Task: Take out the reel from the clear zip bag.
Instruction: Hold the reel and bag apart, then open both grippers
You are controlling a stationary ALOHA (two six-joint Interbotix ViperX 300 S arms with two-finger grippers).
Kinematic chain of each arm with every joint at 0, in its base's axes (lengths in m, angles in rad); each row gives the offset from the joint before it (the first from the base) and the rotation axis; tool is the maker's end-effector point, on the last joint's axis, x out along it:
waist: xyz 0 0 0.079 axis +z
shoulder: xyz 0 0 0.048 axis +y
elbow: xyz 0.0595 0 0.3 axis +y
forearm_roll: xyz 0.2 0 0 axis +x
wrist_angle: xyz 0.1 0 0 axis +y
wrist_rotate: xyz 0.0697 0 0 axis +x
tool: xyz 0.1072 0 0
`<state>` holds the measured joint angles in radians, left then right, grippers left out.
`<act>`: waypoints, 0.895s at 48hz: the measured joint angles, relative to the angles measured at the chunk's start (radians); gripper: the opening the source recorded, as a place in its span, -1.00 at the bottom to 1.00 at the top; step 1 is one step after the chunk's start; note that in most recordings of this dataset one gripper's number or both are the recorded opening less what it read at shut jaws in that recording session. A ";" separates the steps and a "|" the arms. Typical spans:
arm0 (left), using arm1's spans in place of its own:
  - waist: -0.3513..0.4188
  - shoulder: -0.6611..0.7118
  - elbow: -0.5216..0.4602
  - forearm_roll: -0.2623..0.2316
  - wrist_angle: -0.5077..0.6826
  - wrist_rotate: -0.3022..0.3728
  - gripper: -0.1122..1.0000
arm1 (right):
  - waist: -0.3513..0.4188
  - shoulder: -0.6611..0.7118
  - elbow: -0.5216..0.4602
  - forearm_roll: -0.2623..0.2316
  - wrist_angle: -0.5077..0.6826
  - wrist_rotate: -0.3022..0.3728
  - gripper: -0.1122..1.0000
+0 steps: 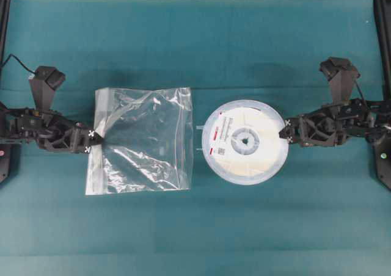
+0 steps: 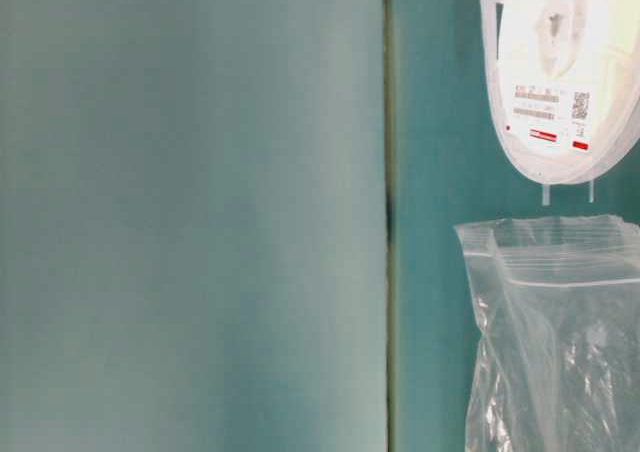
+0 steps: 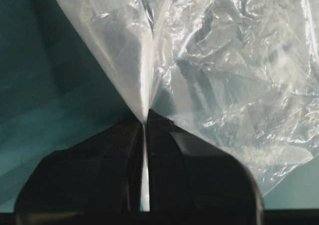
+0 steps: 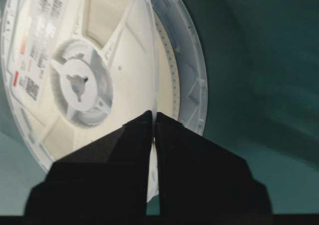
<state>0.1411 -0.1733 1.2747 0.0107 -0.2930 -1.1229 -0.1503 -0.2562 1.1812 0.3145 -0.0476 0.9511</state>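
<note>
The left end effector (image 1: 90,141) pinched the clear zip bag (image 1: 143,138) to anchor it, while the right end effector (image 1: 288,131) clamped the reel (image 1: 244,141), already clear of the bag's mouth.

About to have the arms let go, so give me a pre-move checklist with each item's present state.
1. Reel fully out of the clear zip bag: ok, a strip of table separates them.
2. Right pincer on the reel's rim: ok, jaws pinch the flange edge.
3. Left pincer shut on the bag's edge: ok.
4. Bag empty: ok, nothing shows inside.
5. Reel resting on the table: cannot tell; it looks tilted in the right wrist view.
</note>
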 measured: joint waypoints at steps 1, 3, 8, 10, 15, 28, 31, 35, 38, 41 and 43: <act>0.000 -0.002 -0.002 0.000 -0.002 0.002 -0.78 | 0.000 0.000 0.000 -0.002 0.002 0.000 -0.58; 0.000 -0.002 -0.002 0.000 0.000 0.002 -0.78 | 0.000 0.000 -0.002 -0.002 0.003 0.000 -0.47; 0.000 0.000 -0.003 0.002 0.000 0.003 -0.78 | 0.000 0.002 -0.002 -0.002 0.008 0.000 -0.01; 0.000 -0.002 -0.005 0.002 0.000 0.003 -0.78 | -0.002 0.002 -0.002 0.000 0.008 0.000 0.18; 0.000 0.000 -0.009 0.003 -0.002 0.009 -0.78 | 0.000 0.002 -0.002 0.000 0.009 0.000 0.55; 0.000 -0.002 -0.028 0.002 0.002 0.084 -0.78 | 0.000 0.000 -0.002 0.000 0.009 0.000 0.62; 0.000 -0.003 -0.032 0.003 0.003 0.100 -0.78 | 0.000 -0.002 -0.002 -0.002 0.011 0.000 0.63; 0.000 -0.003 -0.038 0.003 0.003 0.120 -0.78 | -0.002 -0.011 -0.002 0.000 0.011 0.000 0.63; 0.000 -0.003 -0.043 0.003 0.005 0.132 -0.78 | -0.002 -0.015 -0.003 -0.002 0.011 -0.002 0.63; 0.000 -0.002 -0.046 0.003 0.006 0.138 -0.78 | -0.002 -0.018 -0.003 -0.002 0.011 0.000 0.64; 0.000 -0.003 -0.048 0.003 0.011 0.138 -0.78 | -0.002 -0.018 -0.003 0.000 0.011 -0.002 0.63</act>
<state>0.1411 -0.1764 1.2272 0.0138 -0.2823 -0.9848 -0.1519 -0.2746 1.1781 0.3145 -0.0368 0.9495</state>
